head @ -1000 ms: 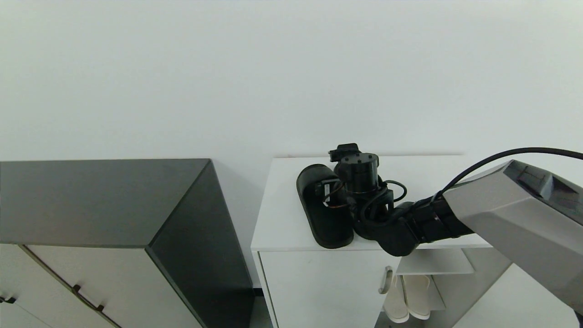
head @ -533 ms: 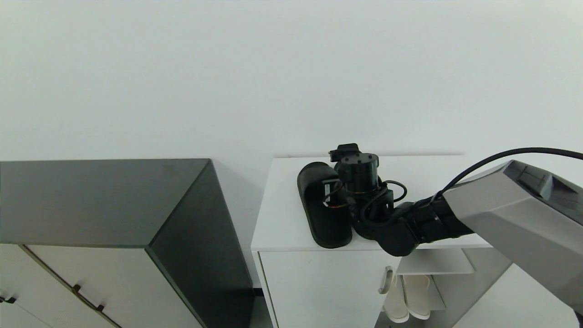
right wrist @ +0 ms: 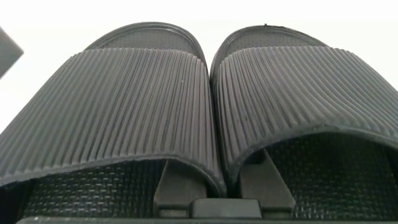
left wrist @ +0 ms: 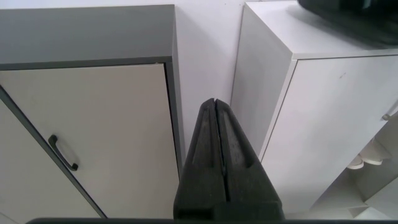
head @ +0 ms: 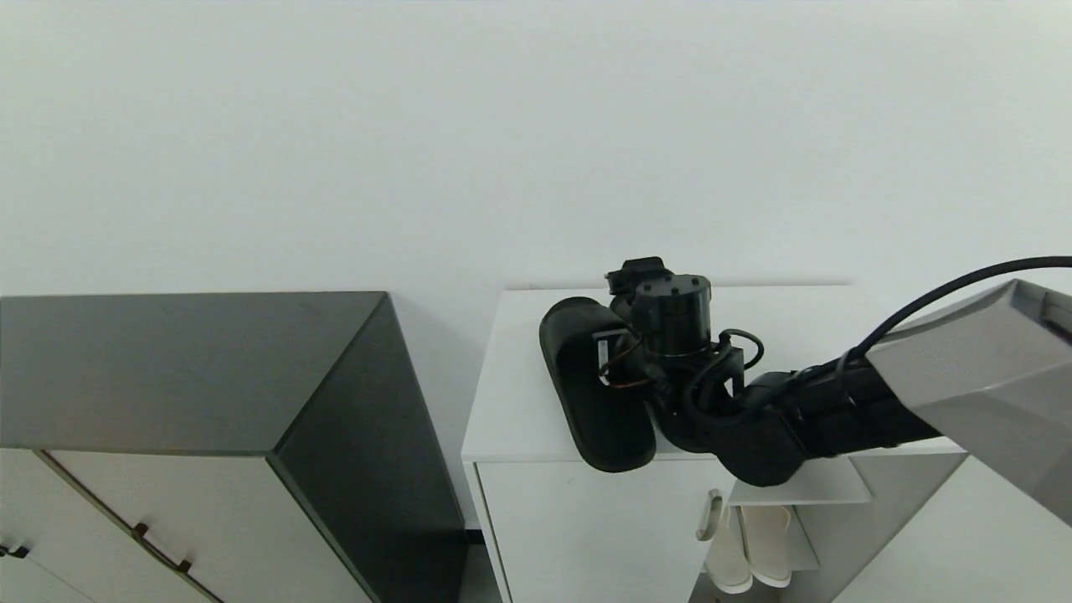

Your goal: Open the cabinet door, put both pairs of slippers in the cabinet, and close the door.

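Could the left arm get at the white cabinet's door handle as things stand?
Probably yes: the left gripper, shut and empty, faces the front of the white cabinet, and nothing stands between it and the door handle.

The shoe cabinet (head: 586,536) stands on the right against the wall, with the sideboard (head: 193,368) just left of it and a narrow gap between them. The upper pair of slippers (head: 599,402) lies side by side over the cabinet's top, its near ends past the front edge. The right pincer (right wrist: 221,190) reaches under both straps. The lower pair of slippers (head: 749,548) stands inside, below a shelf (head: 800,484). The left pincer (left wrist: 217,143) hangs before the gap.
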